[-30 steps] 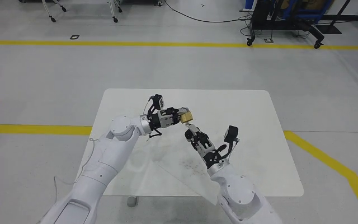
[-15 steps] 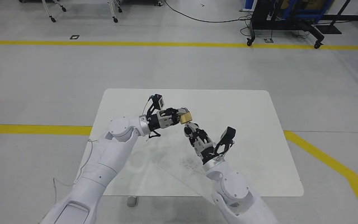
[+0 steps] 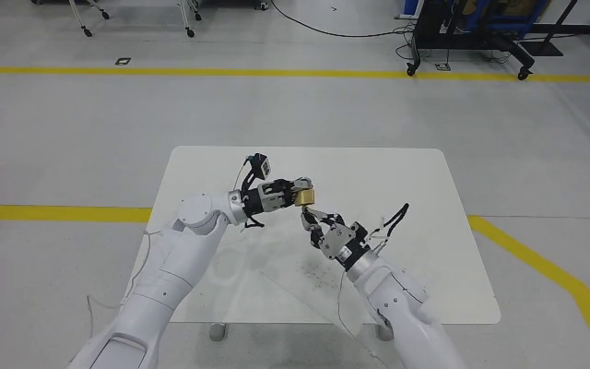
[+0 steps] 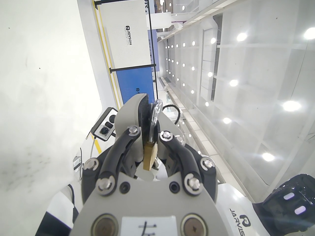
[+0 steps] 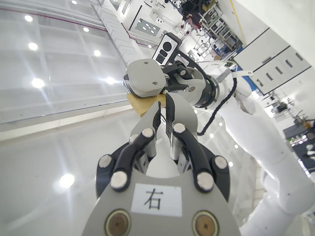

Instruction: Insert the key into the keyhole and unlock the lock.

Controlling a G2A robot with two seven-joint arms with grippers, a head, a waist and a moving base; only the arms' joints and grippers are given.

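We see the lock [image 3: 305,196] held up in the air, with the middle of the table [image 3: 406,184] lying below it. The left gripper [image 4: 151,124] is clamped tight on the lock. Its two fingers [image 4: 128,114] press against the flat sides, the silver shackle [image 4: 155,112] is squeezed between the pads, and the brass body shows out from between them. From these views we cannot tell whether the shackle has sprung loose from the body.

The right gripper [image 3: 311,218] sits just beside the lock, on the side nearer the robot, and its tips point straight at the brass body. Its fingers are drawn almost together, with only a slim gap between the dark pads. At their tips a thin dark sliver, which we take for the key [image 5: 159,104], is pinched between them and touches the edge of the lock. The fingers hide most of the key, so we cannot tell how far it has gone into the lock. The two grippers meet at the lock at an angle, the left one reaching in from the left side and the right one from the near side.
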